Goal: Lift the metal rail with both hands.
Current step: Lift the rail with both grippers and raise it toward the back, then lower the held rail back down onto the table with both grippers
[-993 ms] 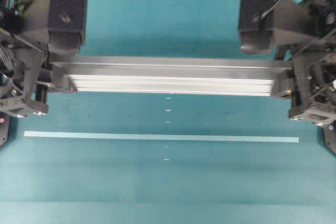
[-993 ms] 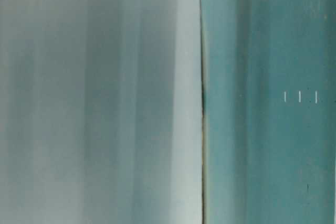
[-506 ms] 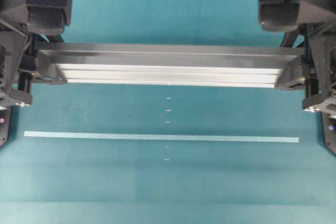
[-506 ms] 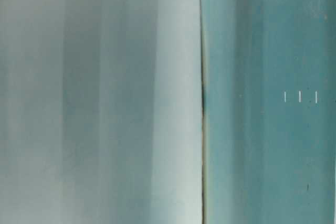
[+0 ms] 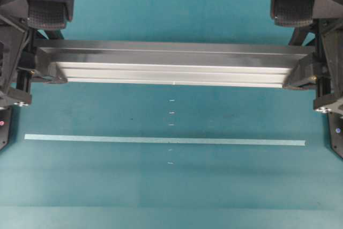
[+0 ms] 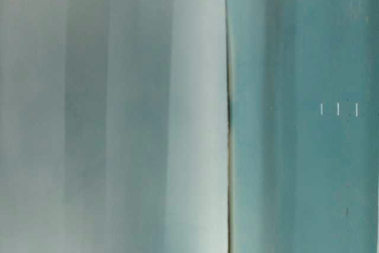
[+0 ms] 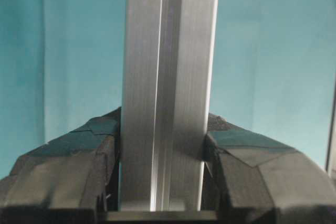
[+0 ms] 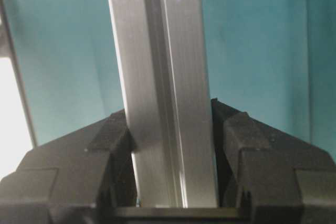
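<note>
— How many long silver grooved aluminium rails [image 5: 174, 68] were counted?
— One was counted, spanning most of the overhead view.
— And black robot grippers with triangular fingers?
— Two were counted: the left gripper [image 7: 161, 153] and the right gripper [image 8: 172, 148], one at each end of the rail. Two fingers [image 7: 73, 171] were seen on each, four in all.
— Thin flat pale-green tape strips [image 5: 165, 140]?
— One was counted on the teal table surface [image 5: 171, 186].
— Small white tick marks [image 5: 171, 112]?
— Five were counted in the overhead view, in a column near the middle; only three were made out in the table-level view.
</note>
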### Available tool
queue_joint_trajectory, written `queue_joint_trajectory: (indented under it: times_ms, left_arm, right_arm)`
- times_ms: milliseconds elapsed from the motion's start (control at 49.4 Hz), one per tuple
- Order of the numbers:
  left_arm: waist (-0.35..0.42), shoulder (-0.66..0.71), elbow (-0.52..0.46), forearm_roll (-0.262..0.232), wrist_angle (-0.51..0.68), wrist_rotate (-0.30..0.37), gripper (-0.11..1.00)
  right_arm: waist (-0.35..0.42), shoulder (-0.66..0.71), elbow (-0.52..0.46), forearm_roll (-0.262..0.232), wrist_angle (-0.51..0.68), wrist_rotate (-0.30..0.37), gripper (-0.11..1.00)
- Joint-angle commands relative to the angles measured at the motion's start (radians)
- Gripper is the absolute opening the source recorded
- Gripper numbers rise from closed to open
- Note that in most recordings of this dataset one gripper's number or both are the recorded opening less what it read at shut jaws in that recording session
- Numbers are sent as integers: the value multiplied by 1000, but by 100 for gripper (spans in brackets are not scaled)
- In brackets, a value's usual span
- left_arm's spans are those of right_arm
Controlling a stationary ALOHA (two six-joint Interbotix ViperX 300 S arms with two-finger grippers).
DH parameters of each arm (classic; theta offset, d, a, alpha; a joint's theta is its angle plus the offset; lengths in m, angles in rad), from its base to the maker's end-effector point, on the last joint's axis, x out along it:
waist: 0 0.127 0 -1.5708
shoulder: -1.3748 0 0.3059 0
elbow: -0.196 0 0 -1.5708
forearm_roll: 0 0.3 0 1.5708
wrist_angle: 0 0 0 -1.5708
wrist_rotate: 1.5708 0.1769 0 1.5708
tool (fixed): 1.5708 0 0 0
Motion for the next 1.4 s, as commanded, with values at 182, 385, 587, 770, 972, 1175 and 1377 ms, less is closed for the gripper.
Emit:
queue_joint_trajectory:
  times_ms: [182, 385, 587, 770, 972, 1175, 1377]
  left_arm:
    - [26, 5, -29, 5, -6, -55, 29]
    - [26, -2, 31, 6, -17, -57, 29]
    - [28, -14, 193, 8, -103, -54, 29]
    - [37, -37, 356, 8, -242, -54, 29]
    - [51, -49, 531, 8, -362, -52, 29]
    - [51, -38, 640, 8, -488, -52, 29]
    - [51, -12, 752, 8, -575, -52, 29]
  right_arm:
    - [-3, -2, -20, -11, -8, 52, 39]
    - [9, 5, 46, -28, -11, 52, 39]
    - [9, 2, 213, -28, -43, 43, 39]
    - [6, -3, 390, -28, -153, 28, 39]
    - [3, -12, 525, -28, -308, -2, 39]
    - [2, 0, 630, -28, -420, -29, 39]
    - [5, 18, 738, -28, -574, -43, 39]
